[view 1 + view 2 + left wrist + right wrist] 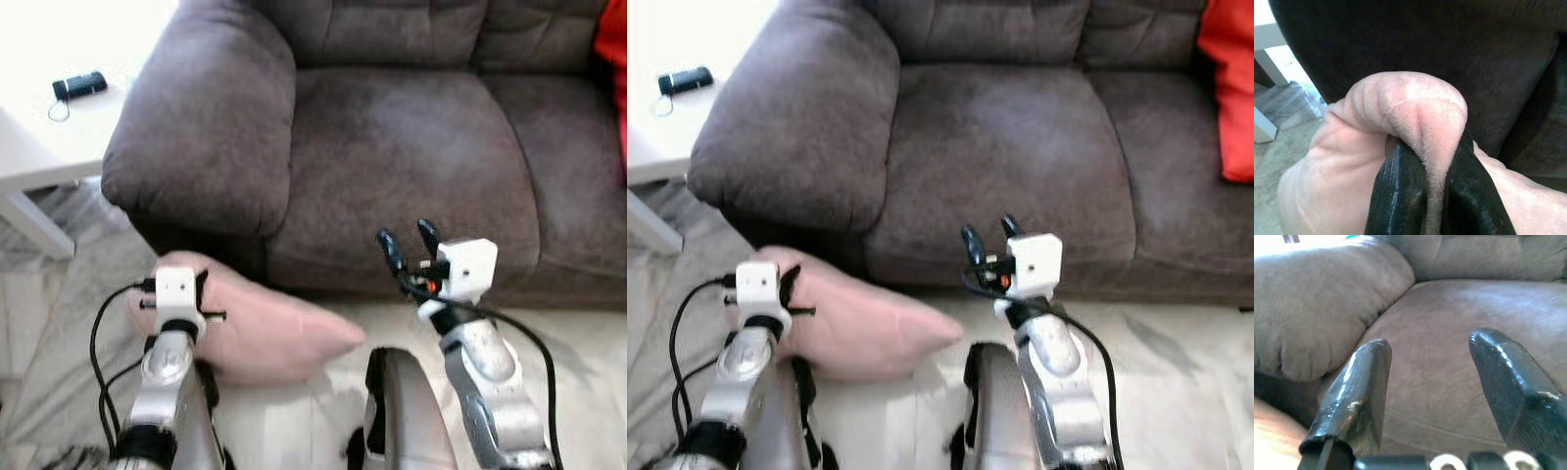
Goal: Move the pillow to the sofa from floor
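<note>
Nearest the head camera, two silver arms rise from the bottom edge, over a pale floor (588, 343). On the left, the left gripper (1437, 196) is clamped on a bunched fold of the soft pink plush pillow (265, 333); the wrist view shows the fabric pinched tight between its two black fingers (1400, 191). That pillow hangs above the floor, in front of the brown suede sofa (392, 147), just below the sofa's fat rounded armrest (196, 127). Beyond the armrest, at the far left, a white side table (59, 147) carries a small black device (78, 85). To the right, the right gripper (409, 245) hovers in front of the seat cushion's front edge, its fingers spread apart and holding nothing. At the sofa's far right end rests a red-orange cushion (1227, 88).
</note>
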